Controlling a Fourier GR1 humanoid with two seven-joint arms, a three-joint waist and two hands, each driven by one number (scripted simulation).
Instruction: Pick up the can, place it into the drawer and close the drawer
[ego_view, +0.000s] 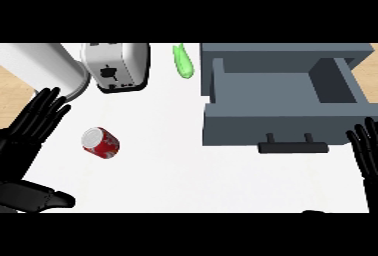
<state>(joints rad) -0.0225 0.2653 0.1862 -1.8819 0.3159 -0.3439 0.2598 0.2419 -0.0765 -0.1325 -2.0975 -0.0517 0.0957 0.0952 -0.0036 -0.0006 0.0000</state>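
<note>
one red can (101, 142) lies between left hand (29, 135) and open drawer (251, 125).

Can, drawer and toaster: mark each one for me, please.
can (105, 145), head view, on its red side wall.
drawer (255, 122), head view, on its front panel.
toaster (122, 57), head view, on its white body.

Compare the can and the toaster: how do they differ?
The can is red and small; the toaster is white and far bigger. The can is round, the toaster boxy. The can sits nearer the left hand; the toaster farther back. Both are on the counter, outside the drawer.
</note>
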